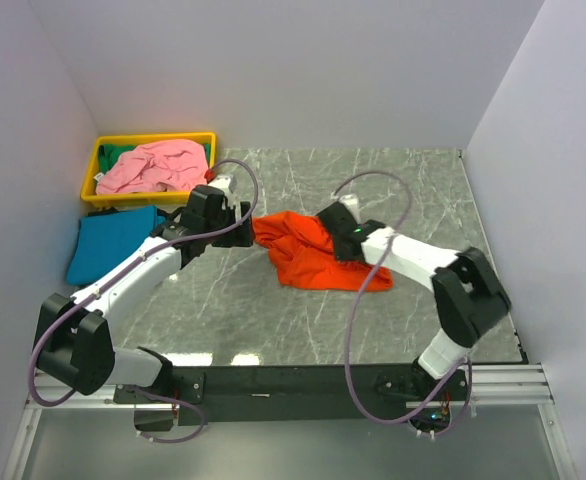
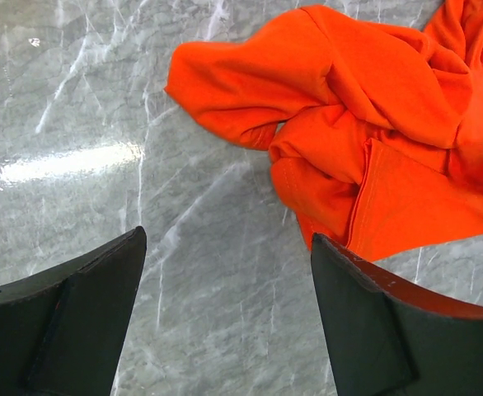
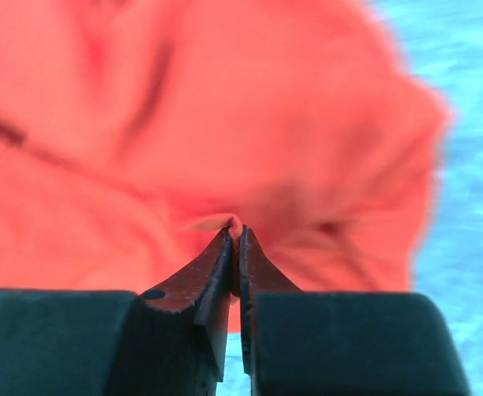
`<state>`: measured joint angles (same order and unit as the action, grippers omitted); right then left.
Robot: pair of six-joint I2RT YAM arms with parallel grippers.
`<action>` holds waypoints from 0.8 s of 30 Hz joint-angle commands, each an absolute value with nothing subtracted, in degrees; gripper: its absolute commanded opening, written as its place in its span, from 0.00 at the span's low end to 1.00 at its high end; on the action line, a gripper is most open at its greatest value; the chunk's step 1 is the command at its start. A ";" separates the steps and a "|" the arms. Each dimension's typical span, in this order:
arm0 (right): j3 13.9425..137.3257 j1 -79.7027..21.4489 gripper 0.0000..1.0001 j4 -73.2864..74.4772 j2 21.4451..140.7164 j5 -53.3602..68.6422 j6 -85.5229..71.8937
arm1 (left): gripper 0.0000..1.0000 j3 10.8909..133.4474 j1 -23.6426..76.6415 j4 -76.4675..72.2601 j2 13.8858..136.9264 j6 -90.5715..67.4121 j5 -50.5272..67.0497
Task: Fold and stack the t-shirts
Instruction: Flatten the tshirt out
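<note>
A crumpled bright orange t-shirt (image 1: 313, 258) lies in a heap mid-table; it shows in the left wrist view (image 2: 365, 124) and fills the right wrist view (image 3: 225, 124). My right gripper (image 3: 235, 233) is shut, pinching a fold of the orange cloth on the heap's upper right side (image 1: 338, 225). The left gripper (image 2: 225, 247) stands wide open over bare marble just left of the shirt's edge, with nothing between its fingers. A teal blue t-shirt (image 1: 108, 245) lies flat at the table's left. The pale pink t-shirt (image 1: 153, 165) sits bunched in the yellow tray (image 1: 143, 140).
The yellow tray stands in the back left corner against the white walls. Something green (image 1: 205, 152) peeks out beside the pink shirt in it. Grey marble table (image 1: 413, 200) extends right of the orange shirt. Cables loop above both arms.
</note>
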<state>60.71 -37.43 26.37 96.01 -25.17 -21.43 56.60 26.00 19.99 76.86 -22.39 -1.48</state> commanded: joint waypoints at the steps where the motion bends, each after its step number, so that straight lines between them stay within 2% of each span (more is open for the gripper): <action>1: 59.25 -30.45 0.05 25.49 87.12 -25.85 -21.27 | 0.86 58.80 25.84 18.63 77.52 -22.94 0.43; 3: 57.49 -26.39 0.00 24.09 84.48 -23.57 -22.06 | 0.86 58.97 25.84 18.72 78.30 -22.68 1.92; 8: 48.79 -12.24 0.00 15.76 74.21 -13.11 -28.64 | 0.81 58.80 26.01 17.93 79.36 -22.50 6.41; 10: 46.33 -5.91 0.00 13.02 71.03 -10.03 -31.02 | 0.75 58.89 26.28 17.58 80.07 -22.06 8.51; 15: 47.02 2.61 0.00 9.67 68.73 -6.34 -32.34 | 0.69 58.36 28.82 15.65 81.47 -21.54 11.60; 24: 51.77 4.75 0.00 10.55 71.54 -1.76 -29.36 | 0.62 64.33 37.78 17.66 91.40 -21.53 6.69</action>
